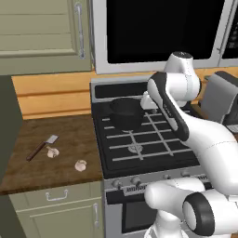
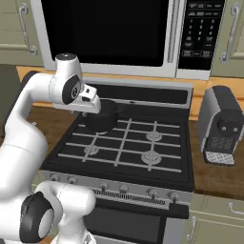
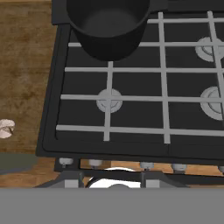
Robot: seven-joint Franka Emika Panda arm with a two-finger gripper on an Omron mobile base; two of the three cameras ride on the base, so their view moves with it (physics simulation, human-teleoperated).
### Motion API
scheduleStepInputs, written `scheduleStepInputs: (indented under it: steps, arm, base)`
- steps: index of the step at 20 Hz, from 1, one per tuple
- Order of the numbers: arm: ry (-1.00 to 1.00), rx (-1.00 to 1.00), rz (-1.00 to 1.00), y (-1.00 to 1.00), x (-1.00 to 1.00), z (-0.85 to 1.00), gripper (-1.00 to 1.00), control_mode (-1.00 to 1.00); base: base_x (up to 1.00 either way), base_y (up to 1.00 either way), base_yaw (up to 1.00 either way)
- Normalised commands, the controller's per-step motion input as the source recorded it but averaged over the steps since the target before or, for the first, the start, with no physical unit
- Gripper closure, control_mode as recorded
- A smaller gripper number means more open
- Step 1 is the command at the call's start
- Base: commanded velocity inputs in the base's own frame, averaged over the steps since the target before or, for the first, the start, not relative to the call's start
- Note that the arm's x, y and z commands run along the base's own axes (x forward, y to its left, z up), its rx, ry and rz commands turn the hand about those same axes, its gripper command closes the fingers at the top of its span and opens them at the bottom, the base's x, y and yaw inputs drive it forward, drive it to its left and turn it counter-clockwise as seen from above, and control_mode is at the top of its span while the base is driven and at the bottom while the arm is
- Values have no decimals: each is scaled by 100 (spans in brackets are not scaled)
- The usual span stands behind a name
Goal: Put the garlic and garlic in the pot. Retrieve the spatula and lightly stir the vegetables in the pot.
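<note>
Two pale garlic bulbs [image 1: 52, 152] [image 1: 81, 165] lie on the wooden counter left of the stove. One garlic bulb [image 3: 5, 128] shows at the left edge of the hand view. The spatula [image 1: 42, 146], dark handle and grey blade, lies just beside the farther bulb. The black pot [image 1: 125, 111] [image 2: 102, 116] [image 3: 109, 22] stands on the stove's back left burner and looks empty. My gripper [image 3: 109, 177] [image 2: 92, 108] hovers above the stove, close to the pot and on its front side. It points down, fingers apart with nothing between them.
The black stove top [image 3: 162, 96] has grey grates and a row of knobs [image 1: 135, 180] along its front. A grey coffee machine [image 2: 221, 124] stands on the counter to the right. A microwave [image 2: 105, 33] hangs above the stove. The wooden counter [image 1: 60, 135] ends at a front edge.
</note>
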Motion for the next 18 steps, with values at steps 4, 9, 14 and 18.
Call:
scheduleStepInputs:
  steps: [4,9,14,18]
  arm:
    - [-1,0,0,0,-3,0,-100,100]
    - [0,0,0,0,0,0,-100,100]
    - [0,0,0,0,0,0,-100,100]
    - [0,0,0,0,0,0,-100,100]
  base:
    - [-31,24,3]
    - [-16,86,10]
    - [3,33,1]
    - [76,42,-10]
